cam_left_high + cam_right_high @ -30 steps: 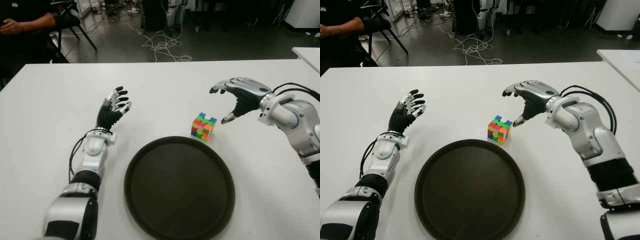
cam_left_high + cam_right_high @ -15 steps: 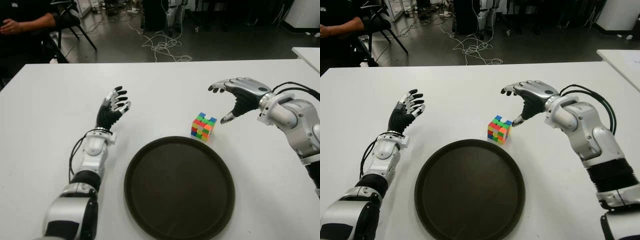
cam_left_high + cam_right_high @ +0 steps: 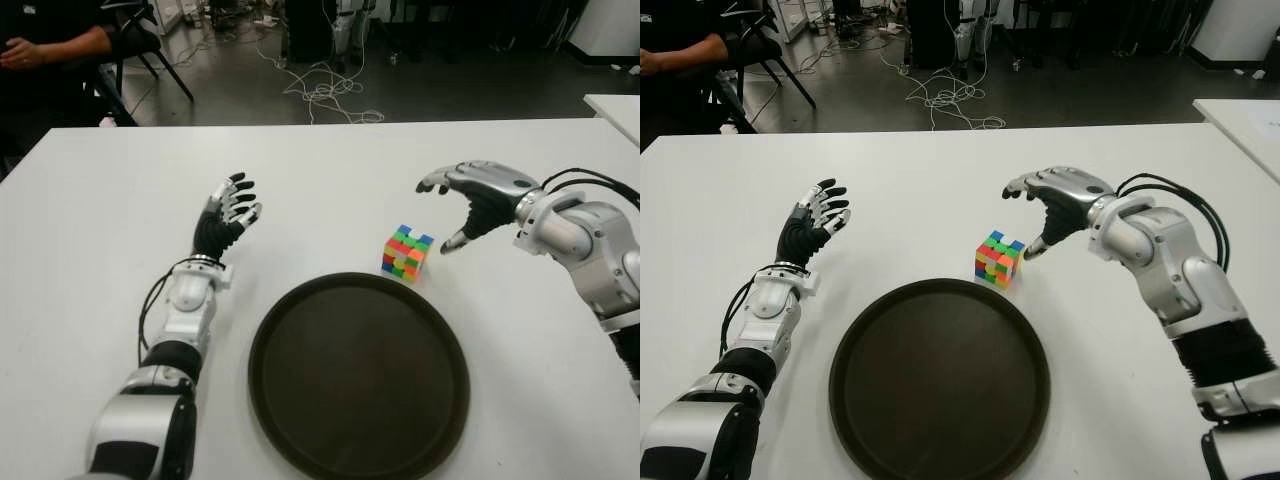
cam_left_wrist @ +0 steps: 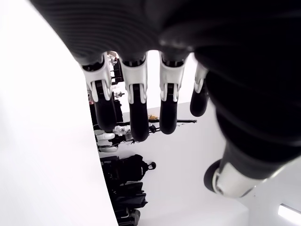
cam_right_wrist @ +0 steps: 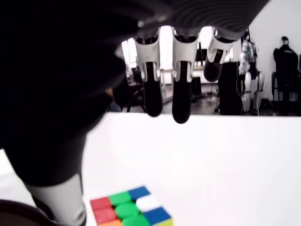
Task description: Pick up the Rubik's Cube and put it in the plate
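**Op A:** Left eye view first, nearest thing out: the plate (image 3: 358, 375) sits closest to me on the white desk (image 3: 90, 250), dark, round and bare. Just past its far rim, a little to my right of its centre, stands the Rubik's Cube (image 3: 405, 252), on the desk and close to that rim, not in the plate.

**Op B:** And which robot hand do I take it with?

**Op A:** I'd say the right robot hand (image 3: 470, 202). It hovers just beyond the cube and to the right of it, fingers spread and arched, thumb tip pointing down towards the cube's far right corner, holding nothing. From that hand the cube lies down and towards me, slightly leftward. My right wrist view agrees: the fingers (image 5: 181, 96) hang loose above the cube's top face, a clear gap between them.

**Op B:** The left one?

**Op A:** The left robot hand (image 3: 226, 219) shows well apart on the far left side of the plate, fingers loosely spread, empty. Beyond the desk edge I see floor cables (image 3: 322, 90) and a seated person (image 3: 55, 50)
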Motion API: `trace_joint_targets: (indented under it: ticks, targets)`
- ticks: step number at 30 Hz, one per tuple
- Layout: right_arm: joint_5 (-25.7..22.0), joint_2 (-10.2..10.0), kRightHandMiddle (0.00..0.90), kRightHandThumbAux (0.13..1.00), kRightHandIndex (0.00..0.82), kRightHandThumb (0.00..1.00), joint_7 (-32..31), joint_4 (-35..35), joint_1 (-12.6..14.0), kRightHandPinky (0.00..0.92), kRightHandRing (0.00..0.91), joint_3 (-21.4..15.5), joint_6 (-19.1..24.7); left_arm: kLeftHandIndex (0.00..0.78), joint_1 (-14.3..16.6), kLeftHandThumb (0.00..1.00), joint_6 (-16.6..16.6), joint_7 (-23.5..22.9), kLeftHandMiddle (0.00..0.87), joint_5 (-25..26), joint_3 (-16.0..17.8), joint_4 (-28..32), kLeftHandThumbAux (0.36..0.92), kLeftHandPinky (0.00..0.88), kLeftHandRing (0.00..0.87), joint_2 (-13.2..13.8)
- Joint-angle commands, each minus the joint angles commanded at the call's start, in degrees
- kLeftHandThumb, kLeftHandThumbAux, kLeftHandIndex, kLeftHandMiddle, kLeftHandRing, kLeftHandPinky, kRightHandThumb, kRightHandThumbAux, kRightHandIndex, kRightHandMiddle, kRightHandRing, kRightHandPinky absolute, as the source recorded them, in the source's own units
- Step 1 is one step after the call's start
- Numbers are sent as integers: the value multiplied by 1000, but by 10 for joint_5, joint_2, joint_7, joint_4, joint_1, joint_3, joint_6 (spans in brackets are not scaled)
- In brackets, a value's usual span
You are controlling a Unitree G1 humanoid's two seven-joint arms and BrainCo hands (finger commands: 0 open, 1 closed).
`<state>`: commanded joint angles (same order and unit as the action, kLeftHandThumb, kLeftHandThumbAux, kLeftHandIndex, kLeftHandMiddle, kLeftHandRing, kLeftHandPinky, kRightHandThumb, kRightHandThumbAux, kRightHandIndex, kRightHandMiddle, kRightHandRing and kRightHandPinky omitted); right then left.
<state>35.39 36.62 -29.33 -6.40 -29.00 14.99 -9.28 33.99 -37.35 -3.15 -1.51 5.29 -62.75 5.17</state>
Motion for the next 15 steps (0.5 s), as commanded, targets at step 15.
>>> trace_joint_targets:
  ticks: [15]
  targets:
    - [12,-33,217,841,188,0,31,-53,-10,126,199,32,-12,150,0,243,1,4,203,-6,-5,0,708,219,212,3]
